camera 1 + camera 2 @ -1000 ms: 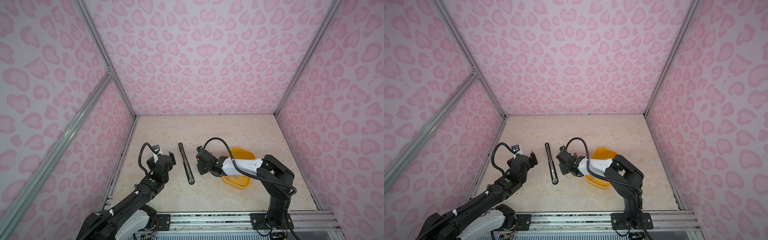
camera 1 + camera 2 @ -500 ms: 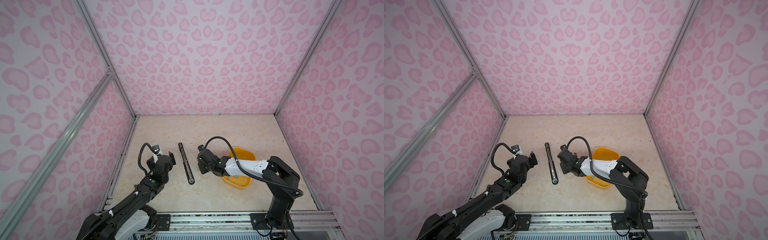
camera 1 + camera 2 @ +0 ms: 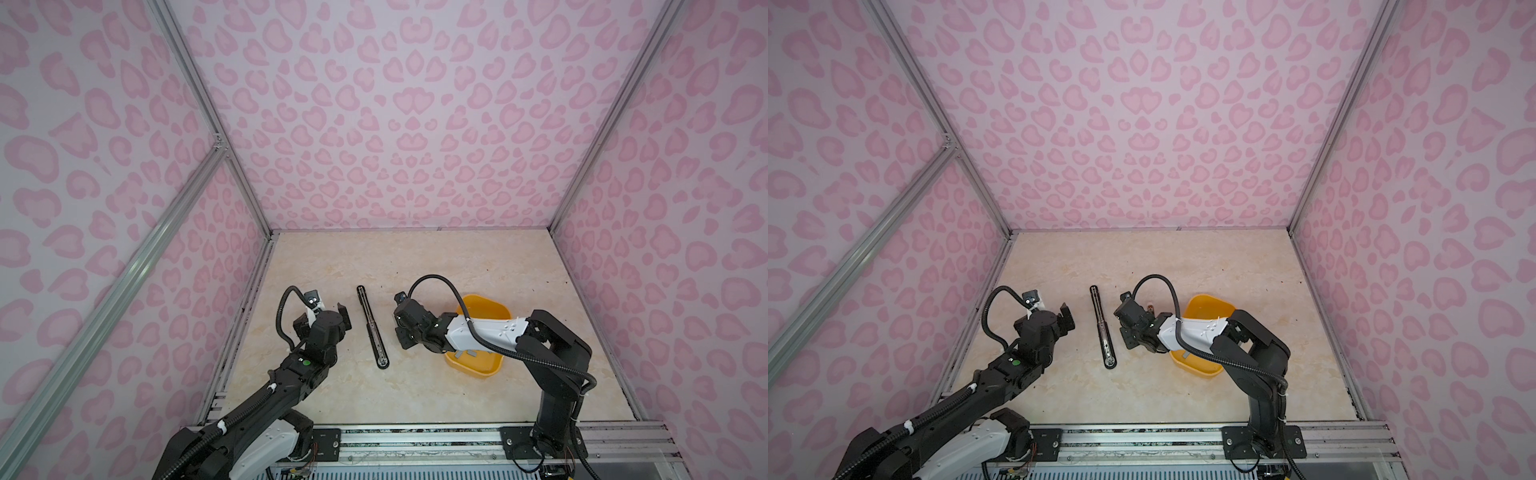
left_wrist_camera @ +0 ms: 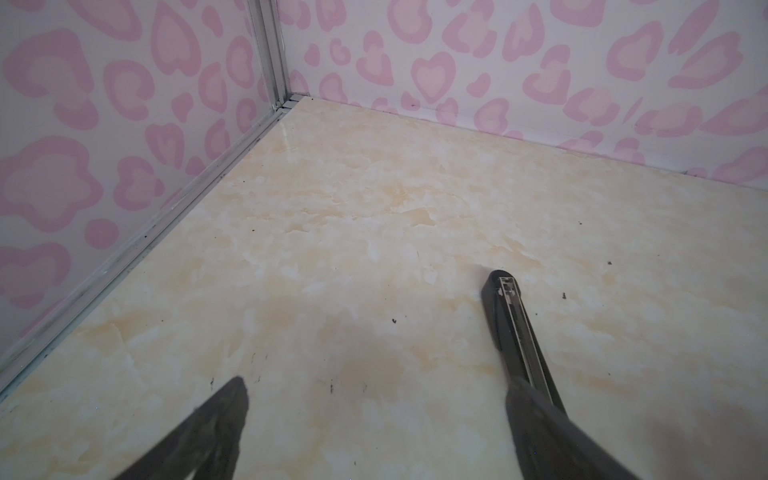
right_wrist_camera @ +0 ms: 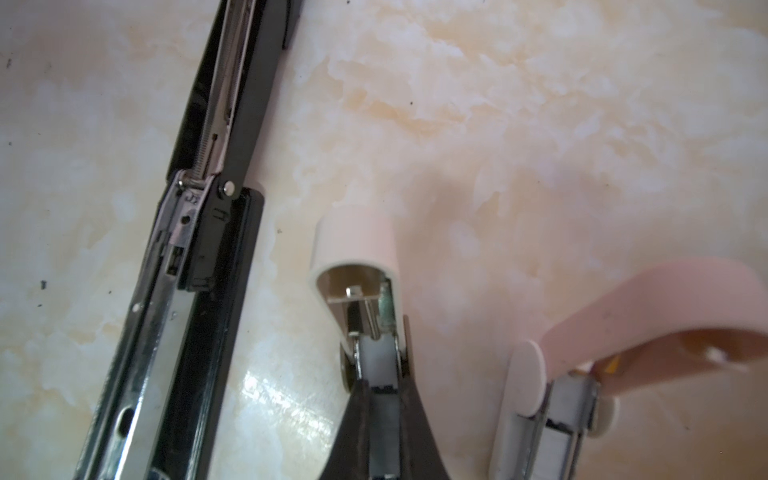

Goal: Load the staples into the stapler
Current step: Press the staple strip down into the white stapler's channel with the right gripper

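A long black stapler (image 3: 372,326) lies opened flat on the table between my arms, its metal channel (image 5: 216,108) facing up. In the right wrist view my right gripper (image 5: 380,384) is shut on a small white stapler (image 5: 357,249), whose cover points away from the fingers. A second small pink stapler (image 5: 623,332) stands open beside it. Grey staples (image 3: 459,354) show in the yellow bin (image 3: 494,309), mostly hidden by the right arm. My left gripper (image 4: 376,384) hangs open and empty just left of the black stapler's far end (image 4: 505,291).
The pink-patterned walls (image 3: 395,124) close in the table on three sides, with a metal rail (image 4: 166,216) along the left edge. Bare marble tabletop (image 3: 415,257) stretches behind the staplers to the back wall.
The right arm has hardly moved and its gripper is still beside the black stapler. The left arm has not moved.
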You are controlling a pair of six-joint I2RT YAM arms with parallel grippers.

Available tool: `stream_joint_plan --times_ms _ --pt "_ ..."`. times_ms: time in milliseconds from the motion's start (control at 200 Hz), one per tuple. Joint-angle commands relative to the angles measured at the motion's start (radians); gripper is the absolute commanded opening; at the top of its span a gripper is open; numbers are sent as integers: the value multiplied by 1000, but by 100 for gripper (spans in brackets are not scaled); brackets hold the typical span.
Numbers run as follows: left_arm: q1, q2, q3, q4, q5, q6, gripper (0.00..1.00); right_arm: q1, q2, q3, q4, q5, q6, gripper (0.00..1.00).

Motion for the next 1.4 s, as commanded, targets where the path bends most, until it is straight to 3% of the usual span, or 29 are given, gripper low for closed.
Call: stream_joint_plan --times_ms 0,765,1395 --pt "0 -5 -3 30 -13 -9 98 0 13 5 -1 -1 -5 6" --pt "0 1 1 28 -17 -9 98 5 4 -41 16 10 44 4" --pt "0 -1 1 28 -19 -9 98 36 -81 -221 177 29 137 4"
